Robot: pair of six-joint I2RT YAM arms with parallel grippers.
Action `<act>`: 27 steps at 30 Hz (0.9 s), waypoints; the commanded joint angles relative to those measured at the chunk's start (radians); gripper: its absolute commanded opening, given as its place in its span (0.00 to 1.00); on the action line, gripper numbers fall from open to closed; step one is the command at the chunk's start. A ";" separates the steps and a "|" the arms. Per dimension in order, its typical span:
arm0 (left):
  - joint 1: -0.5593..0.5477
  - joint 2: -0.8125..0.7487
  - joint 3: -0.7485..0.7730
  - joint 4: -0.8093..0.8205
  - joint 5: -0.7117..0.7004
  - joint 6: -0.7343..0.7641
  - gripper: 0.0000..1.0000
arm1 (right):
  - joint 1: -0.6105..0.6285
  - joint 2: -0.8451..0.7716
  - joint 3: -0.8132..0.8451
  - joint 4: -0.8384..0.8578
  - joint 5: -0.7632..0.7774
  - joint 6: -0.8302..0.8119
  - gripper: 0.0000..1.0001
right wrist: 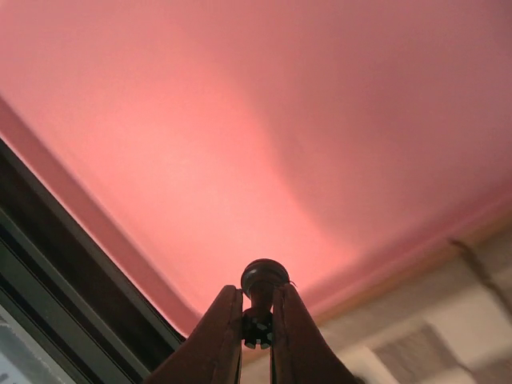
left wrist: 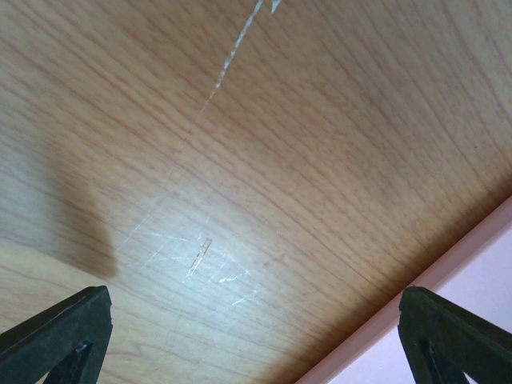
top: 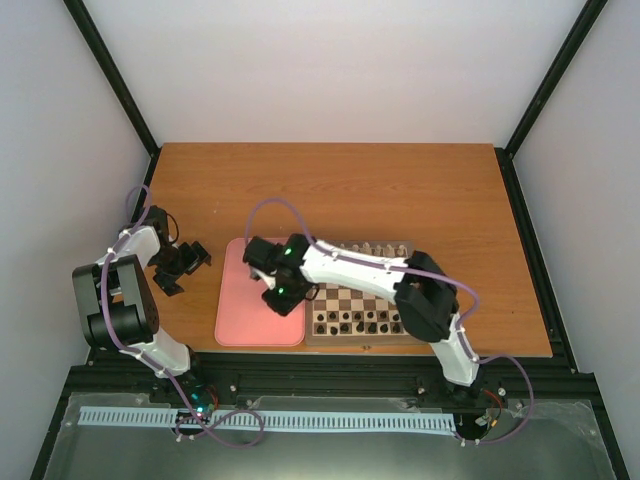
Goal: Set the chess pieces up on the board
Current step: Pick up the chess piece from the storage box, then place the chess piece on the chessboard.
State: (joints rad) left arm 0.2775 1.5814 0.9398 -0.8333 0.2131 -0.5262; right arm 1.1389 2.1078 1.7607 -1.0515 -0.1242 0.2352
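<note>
Right gripper [top: 283,293] clamped on a dark chess piece [right wrist: 264,276].
Top view: it hangs over the pink tray [top: 240,320]; the board [top: 362,340] lies just right of it. Left wrist: left gripper [left wrist: 252,336] gapes above the table [left wrist: 240,160]. Right wrist: the right fingers [right wrist: 220,336] pinch the piece.

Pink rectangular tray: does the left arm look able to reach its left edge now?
Probably yes. The left arm, jaws open, hovers over the wooden table right beside the pink rectangular tray, with nothing between them. The right arm only covers the tray's right side.
</note>
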 commanded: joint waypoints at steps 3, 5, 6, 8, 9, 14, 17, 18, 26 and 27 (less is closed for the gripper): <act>-0.004 -0.008 0.005 0.004 -0.003 0.008 1.00 | -0.127 -0.263 -0.110 -0.044 0.099 0.072 0.05; -0.004 -0.009 0.008 0.002 -0.004 0.009 1.00 | -0.175 -0.350 -0.212 -0.044 0.099 0.095 0.05; -0.004 -0.009 0.008 0.001 -0.004 0.009 1.00 | -0.200 -0.396 -0.268 -0.048 0.098 0.104 0.05; -0.004 -0.012 0.007 0.000 -0.002 0.009 1.00 | -0.248 -0.489 -0.372 -0.066 0.099 0.121 0.05; -0.004 -0.015 0.006 -0.001 -0.003 0.009 1.00 | -0.270 -0.547 -0.420 -0.083 0.100 0.129 0.05; -0.004 -0.012 0.002 -0.001 -0.005 0.009 1.00 | -0.329 -0.729 -0.584 -0.194 0.127 0.177 0.05; -0.004 -0.008 -0.002 0.004 -0.006 0.009 1.00 | -0.349 -0.813 -0.638 -0.233 0.133 0.228 0.06; -0.004 -0.006 -0.003 0.005 -0.006 0.009 1.00 | -0.355 -0.835 -0.657 -0.244 0.133 0.241 0.06; -0.004 0.008 -0.003 0.010 -0.010 0.009 1.00 | -0.386 -0.943 -0.802 -0.238 0.112 0.302 0.06; -0.004 0.008 -0.003 0.010 -0.009 0.009 1.00 | -0.390 -0.947 -0.817 -0.229 0.109 0.303 0.06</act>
State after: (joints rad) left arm 0.2775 1.5818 0.9360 -0.8333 0.2100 -0.5262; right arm 0.7677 1.1854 0.9951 -1.2861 -0.0101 0.4919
